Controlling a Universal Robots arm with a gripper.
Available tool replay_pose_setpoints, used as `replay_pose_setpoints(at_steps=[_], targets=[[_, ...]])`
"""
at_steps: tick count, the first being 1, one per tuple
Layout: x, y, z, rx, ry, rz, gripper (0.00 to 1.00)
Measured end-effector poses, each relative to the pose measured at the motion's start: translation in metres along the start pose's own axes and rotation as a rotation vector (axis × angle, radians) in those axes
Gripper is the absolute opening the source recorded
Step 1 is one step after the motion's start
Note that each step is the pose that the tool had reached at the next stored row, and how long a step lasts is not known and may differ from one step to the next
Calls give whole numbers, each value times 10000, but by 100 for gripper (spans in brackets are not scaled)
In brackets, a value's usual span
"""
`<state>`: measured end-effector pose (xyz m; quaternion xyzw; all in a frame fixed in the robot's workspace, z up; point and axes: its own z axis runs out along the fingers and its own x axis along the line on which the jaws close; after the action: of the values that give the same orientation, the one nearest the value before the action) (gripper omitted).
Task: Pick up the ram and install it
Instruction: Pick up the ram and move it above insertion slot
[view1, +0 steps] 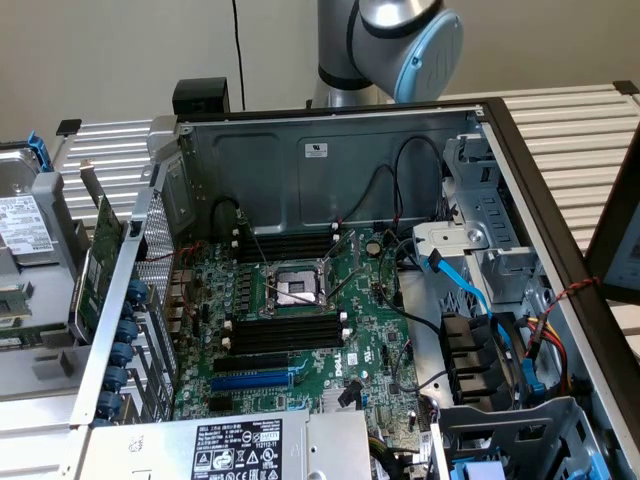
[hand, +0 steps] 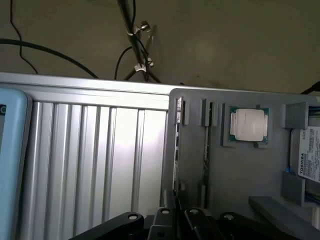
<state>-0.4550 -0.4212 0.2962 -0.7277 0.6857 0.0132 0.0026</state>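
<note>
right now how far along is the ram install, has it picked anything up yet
Done: nothing looks finished; in the exterior view the motherboard's black memory slots sit empty. In hand: the gripper is down at the grey parts tray, at the end of the ram, which stands on edge in a tray slot; whether it is gripped I cannot tell. Left: lifting the ram out and seating it in a slot.

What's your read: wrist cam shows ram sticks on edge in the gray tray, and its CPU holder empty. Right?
No. The CPU holder is not empty: the wrist view shows a CPU seated in it. The rest holds: ram sticks stand on edge in the gray tray.
</note>
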Motion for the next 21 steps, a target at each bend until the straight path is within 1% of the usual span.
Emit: replay_pose_setpoints(at_steps=[2, 4, 5, 8, 11, 14, 16, 19, 21], targets=[[23, -29, -91, -5, 0, -24, 13], [37, -62, -174, -10, -18, -68, 13], [42, -89, -199, -15, -21, -81, 13], [60, -178, -267, -66, -23, -104, 13], [77, -268, -337, -103, -25, -118, 13], [96, -342, -428, -118, -27, -135, 13], [110, -383, -501, -115, -51, -151, 13], [134, -436, -608, -111, -120, -181, 13], [150, -478, -677, -111, -135, -193, 13]])
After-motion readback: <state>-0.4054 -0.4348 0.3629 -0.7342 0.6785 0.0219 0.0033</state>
